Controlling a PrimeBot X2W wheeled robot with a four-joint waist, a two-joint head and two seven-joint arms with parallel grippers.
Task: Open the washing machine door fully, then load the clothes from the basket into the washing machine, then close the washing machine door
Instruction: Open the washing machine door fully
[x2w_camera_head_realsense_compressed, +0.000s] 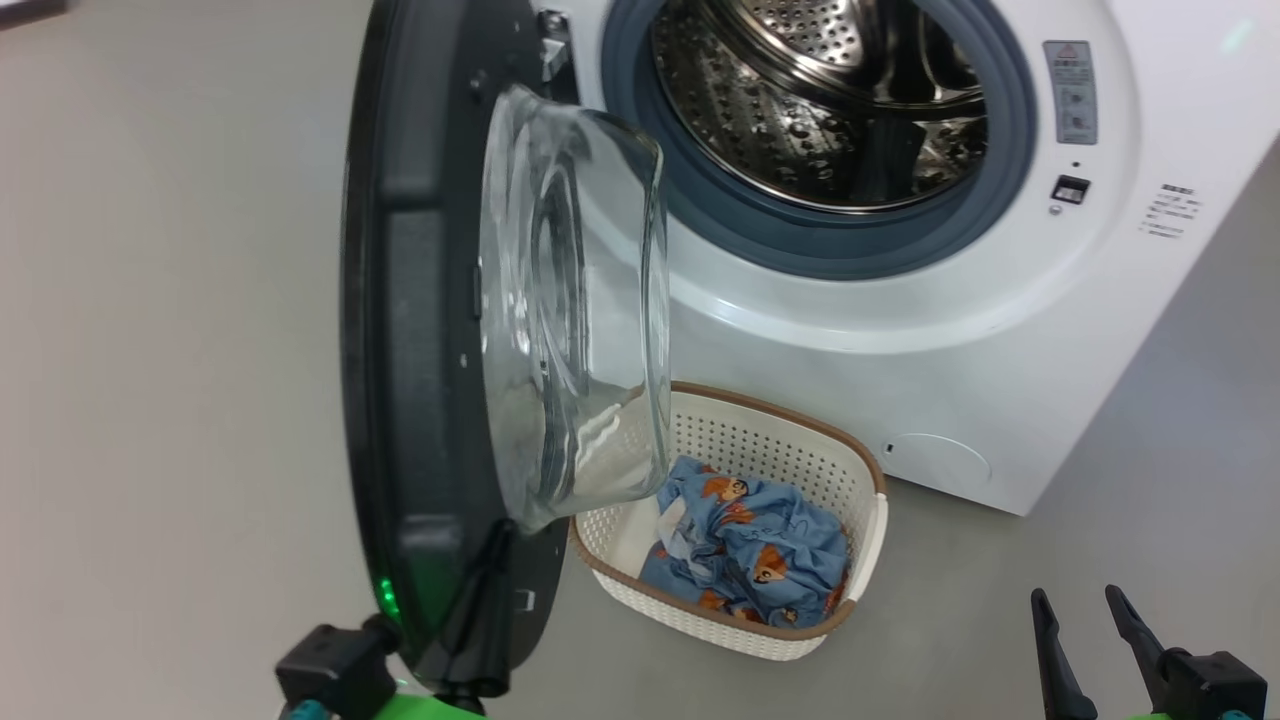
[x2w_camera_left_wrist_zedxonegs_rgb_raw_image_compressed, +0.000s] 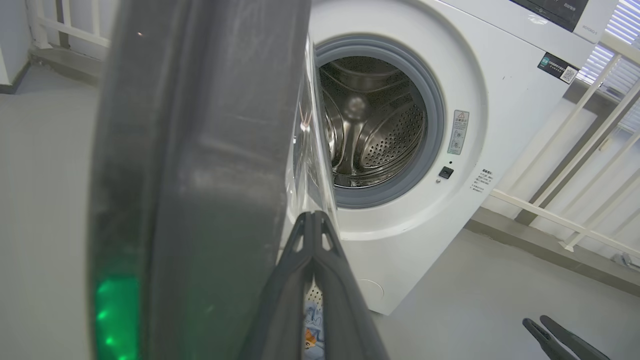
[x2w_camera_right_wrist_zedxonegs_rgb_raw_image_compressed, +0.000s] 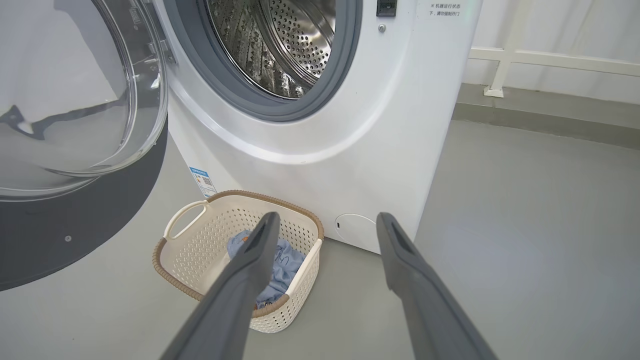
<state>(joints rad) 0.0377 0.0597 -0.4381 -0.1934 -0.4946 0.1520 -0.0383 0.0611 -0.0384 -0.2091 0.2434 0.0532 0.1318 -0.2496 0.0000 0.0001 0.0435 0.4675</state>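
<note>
at the left, the washing machine door (x2w_camera_head_realsense_compressed: 420, 300) stands swung out from its hinge, nearly edge-on in the head view, its clear glass bowl (x2w_camera_head_realsense_compressed: 570, 320) bulging toward the machine. a green glow (x2w_camera_head_realsense_compressed: 385, 600) sits on its lower black rim. the left gripper (x2w_camera_left_wrist_zedxonegs_rgb_raw_image_compressed: 314, 220) comes up at the door's bottom edge with its two dark fingers pressed together and nothing between them; the tips lie by the door's inner face below the bowl, and i cannot tell if they touch it. next, the basket (x2w_camera_head_realsense_compressed: 770, 440) sits on the grey floor (x2w_camera_head_realsense_compressed: 150, 400), just in front of the machine and below its opening. the clothes (x2w_camera_head_realsense_compressed: 750, 550), blue with orange figures, lie bunched inside it. the washing machine (x2w_camera_head_realsense_compressed: 900, 330) has its mouth uncovered, showing the grey rubber ring (x2w_camera_head_realsense_compressed: 800, 245) and the steel drum (x2w_camera_head_realsense_compressed: 820, 100). at the lower right, the right gripper (x2w_camera_head_realsense_compressed: 1078, 595) hangs over bare floor, spread wide and holding nothing, well apart from the basket.
</note>
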